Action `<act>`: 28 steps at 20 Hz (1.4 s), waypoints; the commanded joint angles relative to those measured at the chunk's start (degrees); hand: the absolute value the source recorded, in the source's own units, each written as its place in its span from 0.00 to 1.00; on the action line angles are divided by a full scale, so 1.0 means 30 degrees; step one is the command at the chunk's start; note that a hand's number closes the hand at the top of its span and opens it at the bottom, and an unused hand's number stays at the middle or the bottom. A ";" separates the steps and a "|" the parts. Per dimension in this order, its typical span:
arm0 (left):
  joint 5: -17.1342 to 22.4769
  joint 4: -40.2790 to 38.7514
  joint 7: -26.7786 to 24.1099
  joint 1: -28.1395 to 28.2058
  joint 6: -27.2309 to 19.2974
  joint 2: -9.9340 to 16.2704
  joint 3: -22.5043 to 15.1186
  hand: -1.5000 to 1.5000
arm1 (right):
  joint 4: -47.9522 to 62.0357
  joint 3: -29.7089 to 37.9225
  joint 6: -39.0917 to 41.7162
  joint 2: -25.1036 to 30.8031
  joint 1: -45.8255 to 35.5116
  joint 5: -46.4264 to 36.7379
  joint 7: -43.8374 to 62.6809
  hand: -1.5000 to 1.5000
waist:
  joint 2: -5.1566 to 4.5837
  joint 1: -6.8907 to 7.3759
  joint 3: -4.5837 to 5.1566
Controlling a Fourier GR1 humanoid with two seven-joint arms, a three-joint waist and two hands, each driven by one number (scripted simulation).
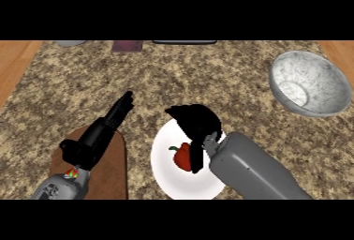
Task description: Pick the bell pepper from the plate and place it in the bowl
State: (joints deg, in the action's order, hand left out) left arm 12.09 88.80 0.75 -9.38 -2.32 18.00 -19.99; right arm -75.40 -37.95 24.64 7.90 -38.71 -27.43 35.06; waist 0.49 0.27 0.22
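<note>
Bell pepper [183,157] — red, with a green stem — lies on the white plate [169,180], toward the plate's centre. It has not been lifted, so the pick is judged not yet complete and the transfer has not begun. The bowl [309,83], grey and speckled, stands well apart from the plate, up and to the right of it, and holds nothing that can be seen.

The right hand [197,123] is over the plate's upper part, directly above and beside the pepper. Its black fingers merge into one dark mass, so whether they are curled round the pepper or merely hovering cannot be determined. Part of the pepper's right side is covered by the hand and wrist.

The left hand [117,114] lies left of the plate, fingers straight and holding nothing, its forearm over a brown board [114,173].

Remaining steps — secure the pepper, carry it to the bowl, release.
</note>
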 commanded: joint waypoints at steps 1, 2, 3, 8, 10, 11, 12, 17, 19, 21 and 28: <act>-0.0120 -0.0275 -0.0038 -0.0041 -0.0164 -0.0066 0.0394 0.50 | -0.1284 0.0429 0.4364 -0.1620 -0.0954 0.1955 0.5128 0.00 | 0.0013 -0.0273 -0.0030; -0.0586 0.0128 -0.0492 0.0593 -0.0163 -0.0482 -0.0390 0.50 | 0.0467 0.0531 0.4273 -0.2096 -0.1027 0.1949 0.4561 0.00 | -0.0112 0.0028 -0.0049; -0.0398 0.0991 0.0366 0.0721 -0.0176 -0.0116 -0.0143 0.50 | -0.0539 0.1044 0.5107 -0.2469 -0.1148 0.2509 0.6286 0.00 | -0.0047 -0.0030 -0.0057; -0.0303 0.0358 0.0138 0.0263 0.0536 -0.0151 0.0645 0.50 | -0.0109 0.0333 0.4896 -0.2600 -0.1565 0.3895 0.8329 0.00 | -0.0123 0.0007 -0.0060; -0.0748 0.0079 -0.0043 0.0111 0.0407 -0.0578 0.0494 0.50 | -0.0923 -0.0932 0.3802 -0.2608 -0.1771 0.5094 0.9504 0.00 | -0.0113 0.0067 -0.0059; -0.1335 0.1342 0.0256 0.1335 -0.0085 -0.0682 -0.0274 0.50 | -0.0327 -0.0349 0.4266 -0.2611 -0.1390 0.3835 0.8560 0.00 | -0.0103 0.0065 -0.0068; -0.0674 0.0414 0.0494 0.0215 0.0407 -0.0691 0.0781 0.50 | -0.1185 0.0056 0.4895 -0.2613 -0.1304 0.4036 0.8970 0.00 | -0.0119 -0.0076 -0.0066; -0.1002 -0.0578 0.0121 0.0151 0.0847 -0.1315 0.0775 0.50 | -0.1691 -0.1005 0.3850 -0.2571 -0.0097 0.1957 0.8047 0.00 | -0.0139 -0.0130 -0.0069; -0.0637 0.0340 0.1529 -0.0927 0.1087 -0.1001 0.1365 0.50 | -0.1159 -0.2703 0.1675 -0.2619 0.0096 0.1893 0.7797 0.00 | -0.0146 0.0015 -0.0072; -0.1810 -0.0438 0.0532 -0.0306 0.0615 -0.1808 0.0971 0.50 | -0.1758 -0.1899 0.2958 -0.2623 0.0330 0.1013 0.7292 0.00 | -0.0148 -0.0057 -0.0072; -0.1400 -0.0027 -0.0012 0.0274 0.2012 -0.1320 0.2042 0.50 | -0.0802 -0.3641 0.0267 -0.2624 0.1144 -0.1960 0.5851 0.00 | -0.0167 0.0047 -0.0070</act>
State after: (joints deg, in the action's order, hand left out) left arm 8.04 89.41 2.17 -8.84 1.89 13.88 -15.34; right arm -79.99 -46.29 29.69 0.53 -35.26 -29.97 52.09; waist 0.04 0.23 0.00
